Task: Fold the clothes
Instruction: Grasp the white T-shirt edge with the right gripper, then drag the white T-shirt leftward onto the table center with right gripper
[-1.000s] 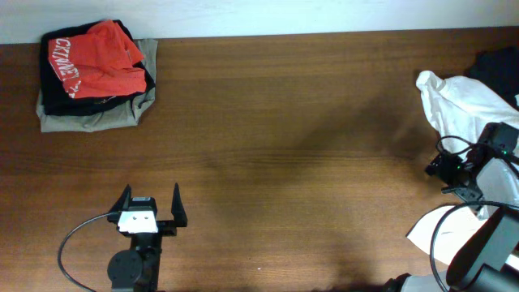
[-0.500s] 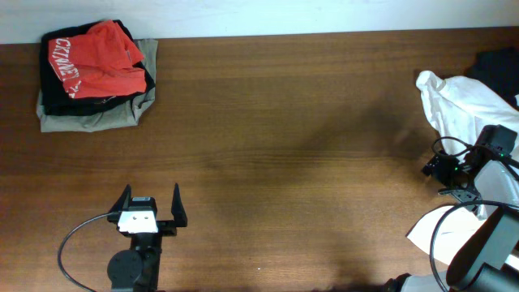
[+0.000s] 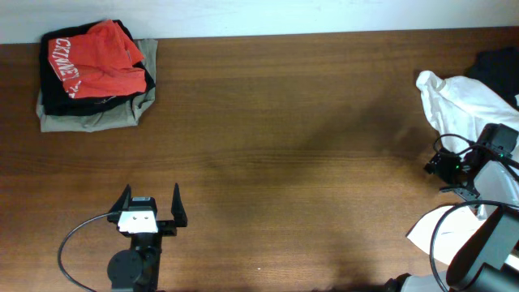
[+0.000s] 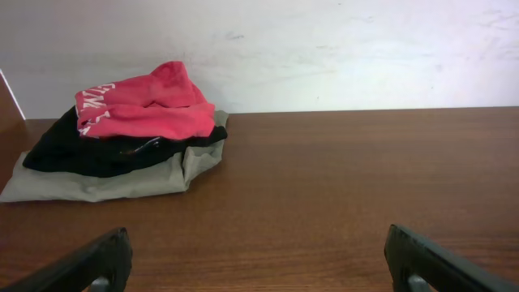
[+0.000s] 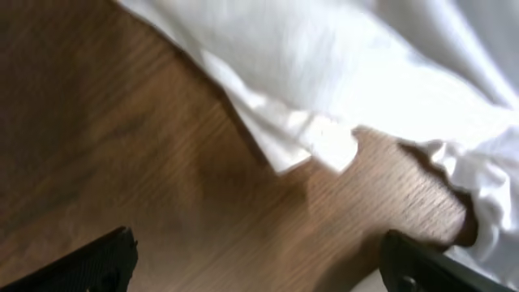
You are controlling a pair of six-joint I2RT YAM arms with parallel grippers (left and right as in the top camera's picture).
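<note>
From overhead, the folded stack (image 3: 96, 77) sits at about 10 o'clock on the table (image 3: 292, 162): a red garment (image 3: 97, 58) on top, a black layer under it and an olive one at the bottom. It lies exactly where it lay a second ago. At 3 o'clock a crumpled white garment (image 3: 462, 101) is heaped by the table's edge, with a dark garment (image 3: 496, 65) just past it at 2 o'clock. The left gripper (image 3: 151, 199) rests at 7 o'clock with its fingers spread wide and nothing between them, unmoved across all three frames. The right gripper (image 3: 439, 167) hovers just at the 6 o'clock edge of the white garment. It has slipped a little back toward 3 o'clock since half a second ago, close to where it was a second ago.

In the left wrist view, the two fingertips (image 4: 89, 264) stand far apart in the lower corners over bare wood. The folded stack (image 4: 122, 146) is well off at 10 o'clock, against the pale wall (image 4: 324, 49).

In the right wrist view, the white garment (image 5: 340, 73) fills the frame from 12 to 3 o'clock, with a loose hem corner pointing toward 6 o'clock. The right gripper (image 5: 259, 264) is spread with only wood between its fingers (image 5: 101, 259), and is not touching the cloth.
</note>
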